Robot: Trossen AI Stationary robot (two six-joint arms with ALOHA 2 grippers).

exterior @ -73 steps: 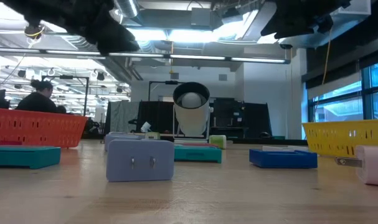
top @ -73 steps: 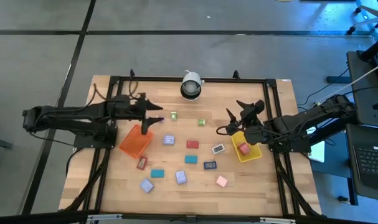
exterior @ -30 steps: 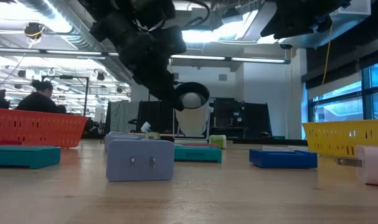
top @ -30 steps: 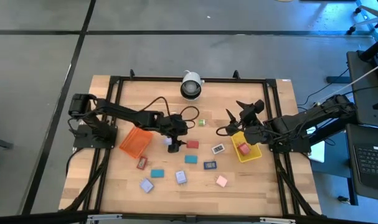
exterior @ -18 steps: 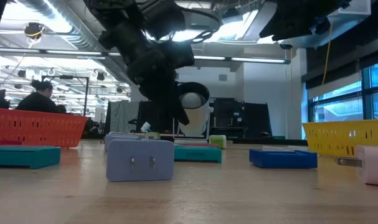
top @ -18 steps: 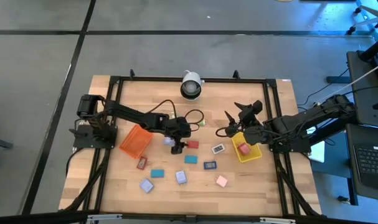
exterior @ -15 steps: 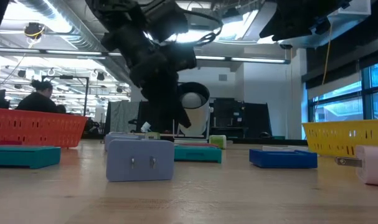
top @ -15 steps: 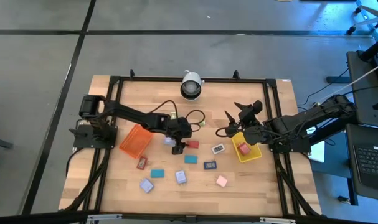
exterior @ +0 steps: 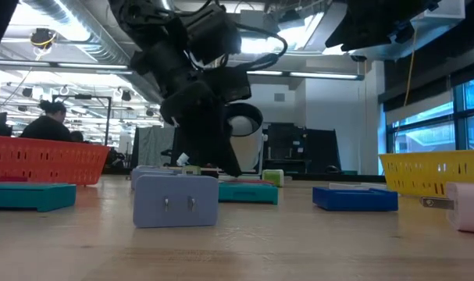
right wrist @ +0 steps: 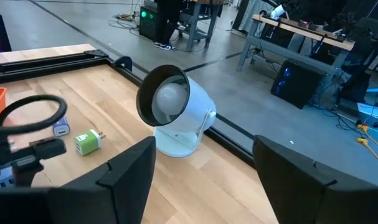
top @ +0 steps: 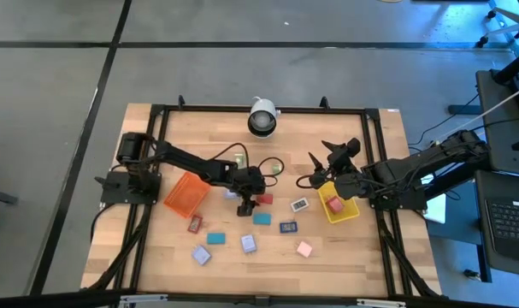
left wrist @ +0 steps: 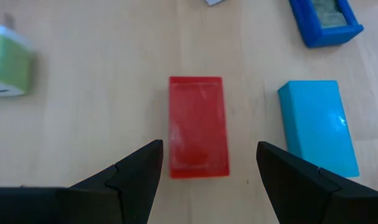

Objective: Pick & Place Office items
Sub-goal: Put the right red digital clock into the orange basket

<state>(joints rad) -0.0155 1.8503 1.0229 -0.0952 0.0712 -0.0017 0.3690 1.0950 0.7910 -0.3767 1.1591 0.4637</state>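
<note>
**Left gripper open above red block**

High view: on the wooden table (top: pixel 156 257), the left gripper (top: pixel 244 204) hung beside the red block (top: pixel 263 199); the right gripper (top: pixel 321 162) waited, open, by the yellow tray (top: pixel 348 213).

Low view: a ceiling-lit workshop lay behind.

Left wrist view: the red block's (left wrist: pixel 198 126) long axis ran along the spread fingers (left wrist: pixel 136 171), the teal block (left wrist: pixel 317 126) parallel; the green item (left wrist: pixel 8 68) was cut off.

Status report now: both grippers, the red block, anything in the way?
Left gripper open, above red block, not touching. Right gripper open, waiting near yellow tray. Teal block beside the red one, apart.
</note>
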